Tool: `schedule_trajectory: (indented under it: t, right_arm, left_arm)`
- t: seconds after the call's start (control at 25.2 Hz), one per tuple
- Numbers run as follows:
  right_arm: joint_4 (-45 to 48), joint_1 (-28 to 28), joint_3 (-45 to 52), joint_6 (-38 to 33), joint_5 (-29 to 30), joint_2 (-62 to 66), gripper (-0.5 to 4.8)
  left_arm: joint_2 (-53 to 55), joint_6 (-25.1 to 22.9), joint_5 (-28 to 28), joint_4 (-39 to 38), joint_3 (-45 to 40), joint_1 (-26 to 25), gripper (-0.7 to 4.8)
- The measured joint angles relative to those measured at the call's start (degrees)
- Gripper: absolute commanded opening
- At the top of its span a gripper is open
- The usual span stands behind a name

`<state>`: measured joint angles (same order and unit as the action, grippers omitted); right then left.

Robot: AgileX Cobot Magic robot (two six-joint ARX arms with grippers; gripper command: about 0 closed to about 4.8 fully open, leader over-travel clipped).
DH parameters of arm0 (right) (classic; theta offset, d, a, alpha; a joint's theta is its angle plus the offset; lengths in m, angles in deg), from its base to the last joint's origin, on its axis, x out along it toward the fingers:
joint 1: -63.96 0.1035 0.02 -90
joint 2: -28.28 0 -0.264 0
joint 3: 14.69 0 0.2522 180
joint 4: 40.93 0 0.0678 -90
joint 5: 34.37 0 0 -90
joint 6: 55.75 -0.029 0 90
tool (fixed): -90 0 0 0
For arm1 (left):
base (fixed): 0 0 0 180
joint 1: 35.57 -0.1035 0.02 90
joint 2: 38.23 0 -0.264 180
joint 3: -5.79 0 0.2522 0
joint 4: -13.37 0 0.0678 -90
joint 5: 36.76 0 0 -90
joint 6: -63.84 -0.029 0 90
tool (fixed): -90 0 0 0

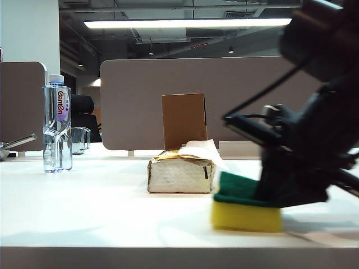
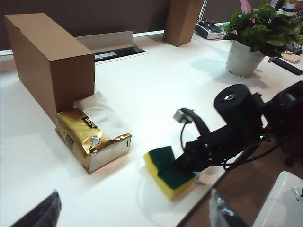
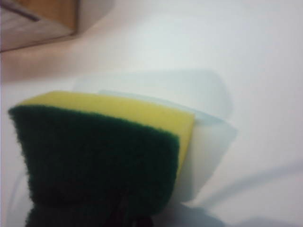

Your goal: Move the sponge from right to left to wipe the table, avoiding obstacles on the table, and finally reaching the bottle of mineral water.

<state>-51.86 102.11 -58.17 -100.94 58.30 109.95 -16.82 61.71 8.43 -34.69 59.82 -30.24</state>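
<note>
The sponge (image 1: 247, 208) sits just right of the tissue pack (image 1: 180, 175), light, soft and squashy. Right gripper (image 2: 182, 165) fingers pinch its green top; left gripper (image 2: 128, 208) fingers stand apart.

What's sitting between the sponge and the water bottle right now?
The tissue pack lies just left of the sponge, which the right gripper presses to the table, with the upright cardboard box behind the pack. Past them, the way to the bottle looks clear. The open left gripper hangs above.
</note>
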Motion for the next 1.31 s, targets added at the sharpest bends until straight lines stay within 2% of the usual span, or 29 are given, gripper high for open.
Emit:
schedule_trajectory:
  t: [0.48, 0.63, 0.67, 0.79, 0.83, 1.07, 1.19, 1.31]
  right_arm:
    - [2.25, 7.32, -12.35, -1.97, 0.5, 12.94, -0.06]
    - [3.21, 8.59, -12.9, -2.62, 1.01, 13.92, -0.03]
    - [3.21, 8.59, -12.9, -2.67, 1.22, 13.92, 0.07]
    - [3.23, 8.44, -12.9, -2.75, 1.51, 13.92, 1.22]
    - [3.54, 8.37, -12.92, -2.8, 2.01, 13.9, 1.39]
    - [3.13, 8.33, -12.92, -2.8, 3.45, 13.0, 1.91]
    - [2.47, 7.48, -12.79, -2.78, 3.5, 12.44, 2.38]
    - [1.57, 6.6, -12.76, -2.8, 2.8, 11.37, 2.45]
  left_arm:
    - [0.02, 0.0, -0.02, 0.0, 0.0, 0.0, 4.05]
    - [0.0, 0.0, -0.02, 0.0, 0.0, 0.0, 4.05]
    - [0.02, 0.0, -0.02, 0.02, 0.0, 0.0, 4.05]
    - [0.02, 0.0, -0.02, 0.0, 0.0, 0.0, 4.05]
    - [0.02, 0.0, -0.02, 0.0, 0.0, 0.0, 4.05]
    - [0.02, 0.0, -0.04, 0.0, 0.0, 0.0, 4.05]
    - [0.02, 0.0, -0.07, 0.0, 0.0, 0.0, 4.05]
    - [0.02, 0.0, -0.04, 0.0, 0.0, 0.0, 4.05]
